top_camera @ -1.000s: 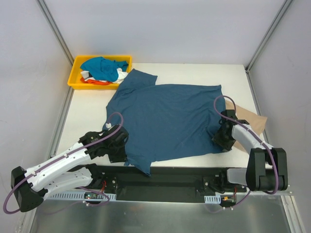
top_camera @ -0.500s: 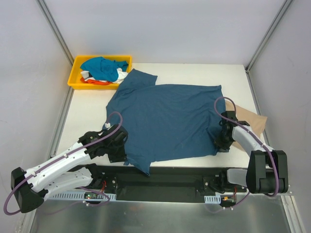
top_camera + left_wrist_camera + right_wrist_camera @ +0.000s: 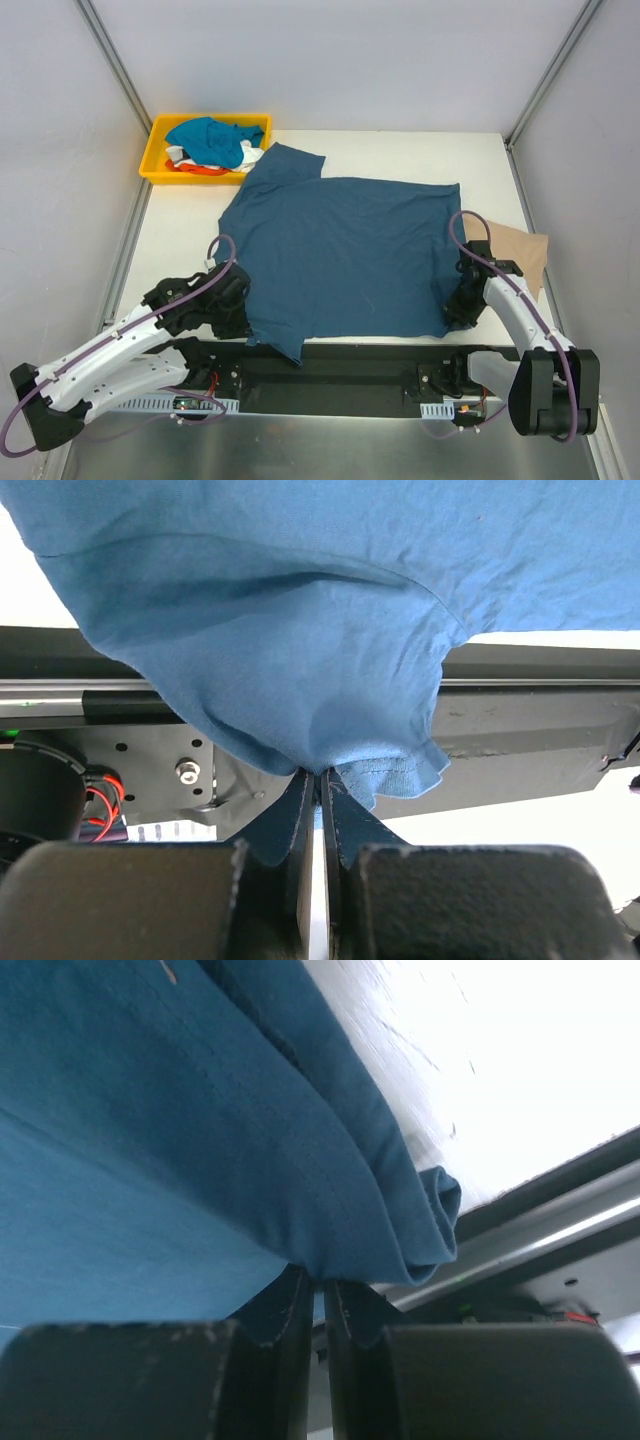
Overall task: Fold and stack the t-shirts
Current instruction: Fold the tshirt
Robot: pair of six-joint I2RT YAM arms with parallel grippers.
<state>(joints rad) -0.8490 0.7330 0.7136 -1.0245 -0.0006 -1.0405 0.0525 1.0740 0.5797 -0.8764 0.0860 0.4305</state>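
A large dark teal-blue t-shirt (image 3: 345, 255) lies spread over the white table, one sleeve reaching toward the tray. My left gripper (image 3: 236, 312) is shut on its near-left edge; in the left wrist view the fingertips (image 3: 320, 776) pinch a bunch of the teal cloth (image 3: 300, 630). At the near-right corner my right gripper (image 3: 463, 306) is shut on the hem, with the folded hem (image 3: 150, 1140) pinched between its fingertips (image 3: 320, 1282). A tan t-shirt (image 3: 522, 252) lies at the right, beside the teal one.
A yellow tray (image 3: 155, 150) at the back left holds a bright blue shirt (image 3: 210, 140), a white one (image 3: 254, 155) and an orange-red one (image 3: 205, 170). The black arm rail (image 3: 350, 365) runs along the near edge. Grey walls stand on both sides.
The right gripper has closed on the teal shirt's hem. The right arm has drawn back toward the near edge, pulling the shirt with it and uncovering more of the tan shirt.
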